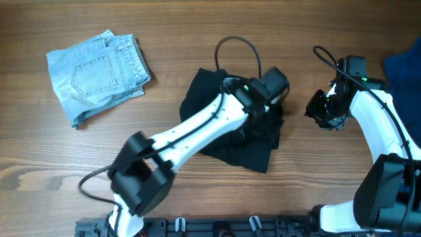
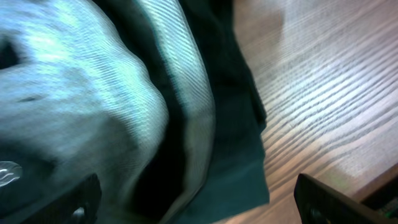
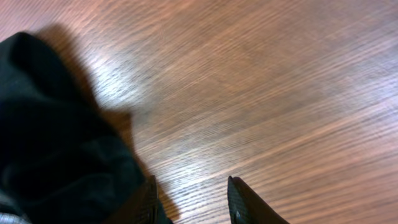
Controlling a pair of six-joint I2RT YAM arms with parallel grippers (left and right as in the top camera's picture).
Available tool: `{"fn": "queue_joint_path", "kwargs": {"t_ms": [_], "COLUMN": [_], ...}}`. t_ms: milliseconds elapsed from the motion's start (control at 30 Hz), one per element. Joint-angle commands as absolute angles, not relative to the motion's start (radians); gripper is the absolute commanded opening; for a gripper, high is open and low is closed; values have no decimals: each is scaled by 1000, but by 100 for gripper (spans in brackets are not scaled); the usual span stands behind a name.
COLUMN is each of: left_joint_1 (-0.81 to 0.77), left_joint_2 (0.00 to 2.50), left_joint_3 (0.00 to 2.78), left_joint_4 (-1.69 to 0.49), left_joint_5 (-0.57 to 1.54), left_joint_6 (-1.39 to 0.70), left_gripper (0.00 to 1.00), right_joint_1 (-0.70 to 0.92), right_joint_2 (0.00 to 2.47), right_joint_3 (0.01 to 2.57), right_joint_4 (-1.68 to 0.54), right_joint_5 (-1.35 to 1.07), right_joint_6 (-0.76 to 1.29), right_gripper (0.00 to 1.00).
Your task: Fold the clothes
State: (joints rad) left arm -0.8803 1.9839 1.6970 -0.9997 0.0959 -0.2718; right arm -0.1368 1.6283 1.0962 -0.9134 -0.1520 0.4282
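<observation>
The black shorts [image 1: 245,149] lie crumpled at the table's middle. My left gripper [image 1: 273,88] is low over their far right edge. In the left wrist view its fingers [image 2: 199,194] are spread wide and open, with the dark fabric [image 2: 239,168] and a pale pocket lining [image 2: 81,93] right beneath them. My right gripper [image 1: 320,110] is just right of the shorts, apart from them. It is open in the right wrist view [image 3: 193,194], with bare wood between the fingers and the black fabric [image 3: 50,143] to its left.
A folded light-blue denim garment [image 1: 99,76] lies at the back left. A royal-blue cloth [image 1: 404,69] lies at the right edge behind the right arm. The left arm [image 1: 191,135] stretches across the shorts from the front left.
</observation>
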Motion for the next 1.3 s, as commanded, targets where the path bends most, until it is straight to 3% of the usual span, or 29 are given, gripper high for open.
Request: {"fn": "queue_joint_path", "kwargs": {"t_ms": [0, 33, 133, 200, 400, 633, 667, 700, 767, 1067, 1267], "left_joint_1": [-821, -798, -728, -661, -506, -440, -434, -429, -418, -406, -406], "left_joint_2": [1826, 1805, 1774, 1760, 1735, 1714, 1714, 1711, 1704, 1698, 1698], "left_joint_3": [1782, 1782, 1782, 1782, 1782, 1782, 1782, 1782, 1782, 1782, 1781], "left_joint_4": [-1050, -1069, -1142, -1178, -1198, -1201, -1201, -1201, -1201, -1185, -1160], "left_joint_5": [-17, -29, -47, -50, -26, -23, -24, -24, -24, -47, -46], "left_joint_6": [-278, -278, -278, -278, -299, -297, -296, -296, -296, -292, -292], "left_gripper": [96, 84, 26, 12, 22, 26, 25, 25, 25, 27, 34], "right_joint_1": [-131, -120, -70, -16, 193, 345, 363, 384, 399, 366, 366], "right_joint_2": [1610, 1610, 1610, 1610, 1648, 1737, 1747, 1754, 1744, 1332, 1294], "right_joint_3": [1099, 1099, 1099, 1099, 1099, 1099, 1099, 1099, 1100, 1099, 1062], "right_joint_4": [-884, -872, -837, -819, -696, -698, -704, -721, -769, -1007, -1108], "right_joint_5": [-363, -455, -719, -779, -542, -590, -599, -599, -603, -306, -284], "right_joint_6": [208, 139, -104, -192, -104, -131, -131, -131, -110, 35, 156], "right_gripper": [37, 36, 36, 38, 47, 60, 56, 44, 7, 4, 4]}}
